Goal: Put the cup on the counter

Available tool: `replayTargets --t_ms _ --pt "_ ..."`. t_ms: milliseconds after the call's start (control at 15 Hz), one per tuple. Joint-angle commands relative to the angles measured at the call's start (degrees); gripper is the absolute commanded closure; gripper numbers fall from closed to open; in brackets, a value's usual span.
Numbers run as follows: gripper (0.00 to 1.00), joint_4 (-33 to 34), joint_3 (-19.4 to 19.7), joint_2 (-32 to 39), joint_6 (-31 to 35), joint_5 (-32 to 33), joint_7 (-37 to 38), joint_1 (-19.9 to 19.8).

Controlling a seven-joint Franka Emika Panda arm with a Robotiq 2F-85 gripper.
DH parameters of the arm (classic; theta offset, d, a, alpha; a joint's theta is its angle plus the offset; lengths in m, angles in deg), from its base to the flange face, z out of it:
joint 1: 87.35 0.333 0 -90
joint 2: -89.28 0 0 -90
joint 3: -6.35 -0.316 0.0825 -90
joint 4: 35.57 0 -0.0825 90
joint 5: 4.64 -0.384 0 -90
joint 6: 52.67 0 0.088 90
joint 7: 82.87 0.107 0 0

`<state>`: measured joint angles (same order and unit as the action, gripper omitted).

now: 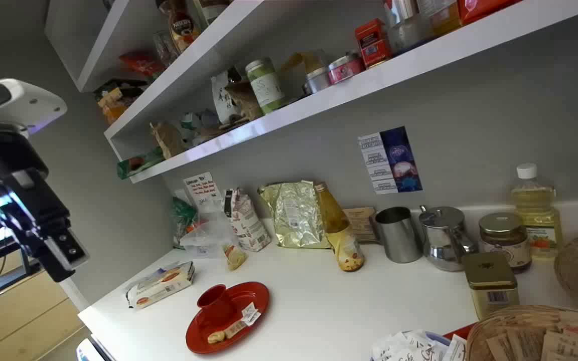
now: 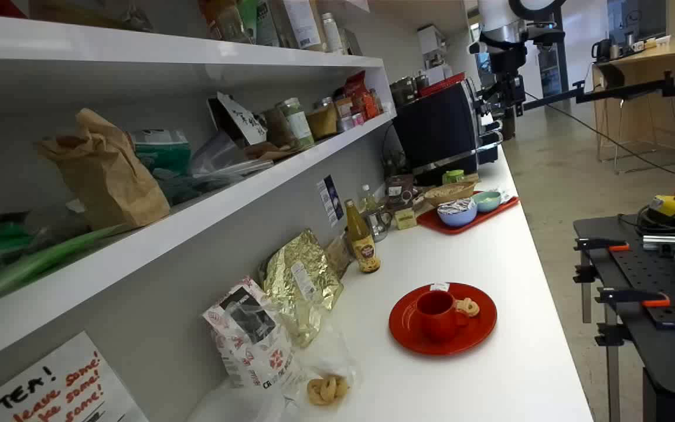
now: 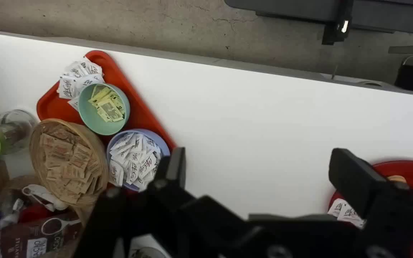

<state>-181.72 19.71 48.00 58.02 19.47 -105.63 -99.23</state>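
The cup [image 2: 440, 322] stood upright on the red plate [image 2: 405, 322], and the plate lay on the counter [image 2: 460, 387], so I judged the job barely begun: the cup needed lifting off the plate and setting down on the bare white top. My pincer [image 3: 258, 161] hung high, well apart from it. The fingers [image 3: 353, 182] were spread wide, with nothing between them but a view of the counter below.

Everything turned on the line from pincer to cup. In the wrist view the plate showed at three o'clock from the gap, partly hidden behind one of the fingers; the cup itself I couldn't make out there. The tray [image 3: 139, 111] sat towards ten o'clock, which was the wrong way for me. In an exterior view the cup [image 1: 216, 308] lay at about half past three from the pincer, and lower. I had just the one arm [image 1: 28, 100], so there was no choice of which to send.

The cup's axis was vertical, and its handle [image 2: 462, 318] seemed to point to three o'clock in an exterior view, next to a cookie [image 2: 468, 306] on the plate and towards the counter's open edge. Since the fingers were spaced along the counter's length, I reckoned they could come down on either side of the cup, clear of the handle, with little turn of the wrist. My worry was going too low and shoving the plate.
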Motion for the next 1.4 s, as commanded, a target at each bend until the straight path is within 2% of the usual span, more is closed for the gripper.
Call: replayTargets --t_ms 0,400,533,800,1000,1333 --pt "0.0 0.2 0.5 -0.1 -0.3 0.3 0.3 0.7" --pt "0.0 0.2 0.5 -0.1 -0.3 0.3 0.3 0.7" --pt "0.0 0.4 0.4 0.3 0.7 -0.4 -0.6 2.1" --pt "0.0 0.4 -1.9 -0.3 4.5 -2.5 -0.8 7.2" --pt "0.0 0.2 -4.6 -0.2 10.4 -6.6 1.8 11.8" --pt "0.0 1.7 -8.0 5.4 18.3 -14.9 3.0 18.5"
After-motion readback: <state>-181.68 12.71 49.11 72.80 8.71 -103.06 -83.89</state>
